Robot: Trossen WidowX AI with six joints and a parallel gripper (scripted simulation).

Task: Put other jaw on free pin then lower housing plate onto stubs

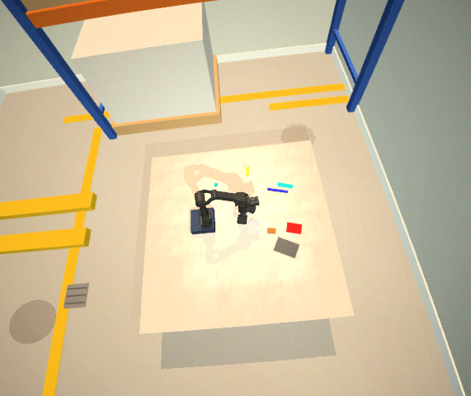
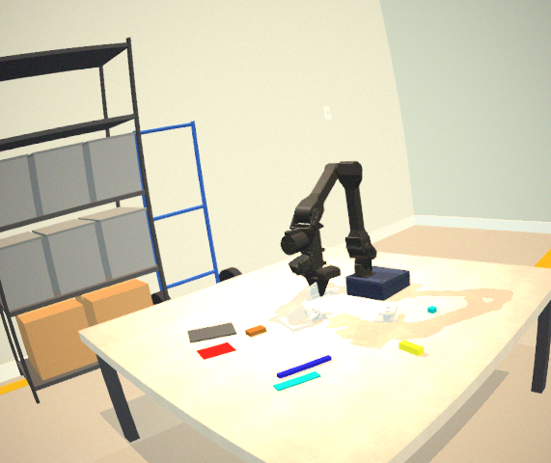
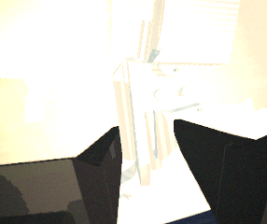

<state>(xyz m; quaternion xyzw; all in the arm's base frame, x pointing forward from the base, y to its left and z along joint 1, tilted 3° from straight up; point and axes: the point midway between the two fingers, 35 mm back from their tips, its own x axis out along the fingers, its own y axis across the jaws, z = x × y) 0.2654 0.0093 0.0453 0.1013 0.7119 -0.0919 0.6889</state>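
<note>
My gripper (image 1: 242, 219) (image 2: 321, 292) (image 3: 147, 125) points down and is shut on a long white part, apparently the loose jaw (image 3: 142, 154) (image 2: 313, 292), held above the table beside the white base assembly. The base assembly (image 2: 295, 319) (image 1: 252, 226) lies on the table. A ribbed white surface (image 3: 199, 30) shows beyond the held part in the wrist view. The mounted jaw, pins and gear teeth are too washed out to tell apart. A small white piece, perhaps the housing plate (image 2: 387, 313), lies apart toward the arm's mount.
An orange block (image 1: 270, 230) (image 2: 255, 331), red plate (image 1: 294, 228) (image 2: 216, 350) and grey plate (image 1: 286, 247) (image 2: 211, 332) lie beyond the base. Blue (image 2: 304, 366) and cyan (image 2: 296, 381) strips, a yellow block (image 2: 411, 347) and a cyan cube (image 2: 431, 309) lie to one side.
</note>
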